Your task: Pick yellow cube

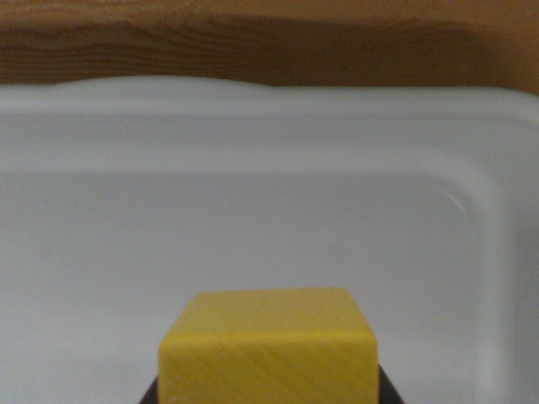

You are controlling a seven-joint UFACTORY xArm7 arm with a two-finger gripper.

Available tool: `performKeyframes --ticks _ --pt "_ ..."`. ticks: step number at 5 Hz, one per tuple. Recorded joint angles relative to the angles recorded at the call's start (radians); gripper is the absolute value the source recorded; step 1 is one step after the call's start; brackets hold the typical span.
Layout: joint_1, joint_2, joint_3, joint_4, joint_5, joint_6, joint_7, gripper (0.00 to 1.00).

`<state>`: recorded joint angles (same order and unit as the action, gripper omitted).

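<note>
Yellow cube [268, 349] nearest camera, bottom centre of wrist view, top face and front face visible, wood grain on front. Dark gripper parts [386, 389] show only as slivers at cube's lower left and lower right corners, touching its sides. Cube held between the fingers. Behind cube: white tray [253, 126], rounded rim, bare floor. Wooden table [253, 42] beyond tray rim, along top edge.

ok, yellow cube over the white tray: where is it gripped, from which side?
The fingers grip the yellow cube across its two vertical side faces. It is held between the fingers over the white tray, sides taken. Dark shapes flank its lower corners, the fingers, closed on it.
</note>
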<state>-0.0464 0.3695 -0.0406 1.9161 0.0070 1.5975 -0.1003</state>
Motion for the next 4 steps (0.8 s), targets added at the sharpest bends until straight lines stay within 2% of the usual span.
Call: performKeyframes --ticks 1,2,3,4 --pt "0.0 0.0 0.0 0.0 0.0 0.0 0.0 1.0" --pt "0.0 -0.007 0.0 0.025 -0.0003 0.031 0.0 1.0" --pt "0.0 -0.007 0.0 0.025 -0.0003 0.031 0.0 1.0" --pt "-0.0001 -0.012 0.0 0.046 -0.0005 0.058 0.0 1.0"
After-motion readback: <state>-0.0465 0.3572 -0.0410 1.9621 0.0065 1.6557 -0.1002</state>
